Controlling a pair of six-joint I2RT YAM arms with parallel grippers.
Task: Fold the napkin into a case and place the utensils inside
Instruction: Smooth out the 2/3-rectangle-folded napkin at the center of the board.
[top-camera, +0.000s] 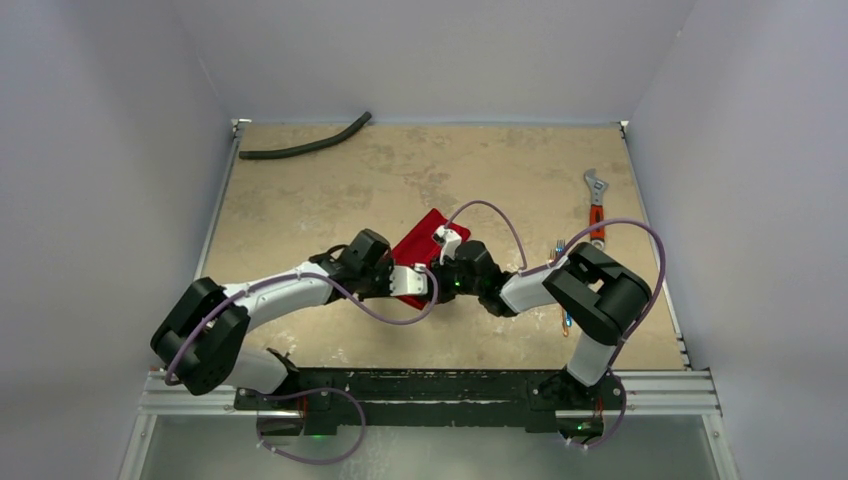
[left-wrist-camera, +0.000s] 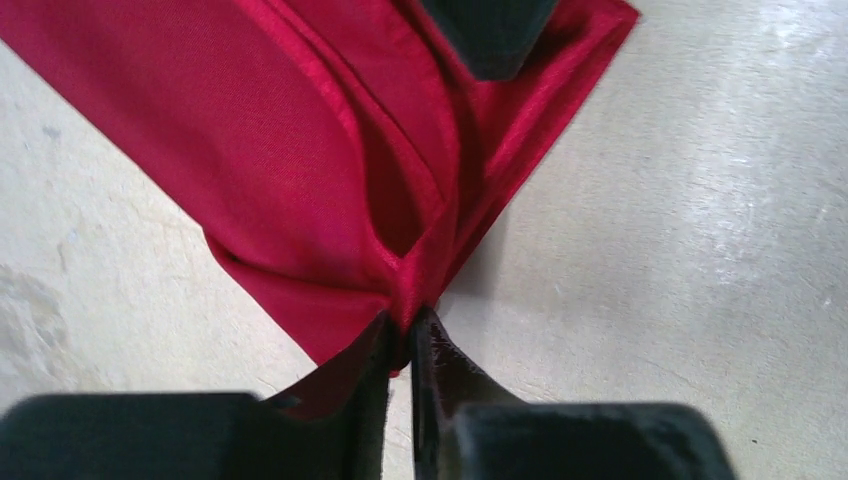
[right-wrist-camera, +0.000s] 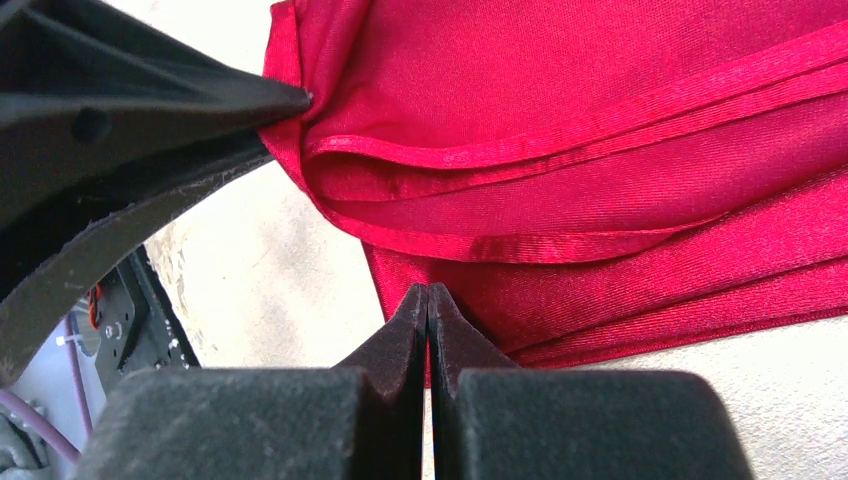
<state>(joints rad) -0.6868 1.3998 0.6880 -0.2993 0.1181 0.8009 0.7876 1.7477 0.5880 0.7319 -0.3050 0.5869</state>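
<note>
The red napkin (top-camera: 425, 238) lies folded into a layered strip at the table's middle. Both grippers meet at its near end. My left gripper (left-wrist-camera: 407, 325) is shut on a bunched corner of the napkin (left-wrist-camera: 300, 150), with cloth pinched between its fingertips. My right gripper (right-wrist-camera: 428, 295) is shut with nothing pinched, its tips on the napkin by the near edge, and red cloth shows beneath its pads. In the top view the left gripper (top-camera: 428, 285) and right gripper (top-camera: 442, 272) almost touch. The utensils (top-camera: 560, 252) lie to the right, mostly hidden behind the right arm.
An orange-handled wrench (top-camera: 595, 205) lies near the table's right edge. A black curved hose (top-camera: 305, 147) rests at the far left corner. The left gripper's fingers (right-wrist-camera: 150, 110) fill the upper left of the right wrist view.
</note>
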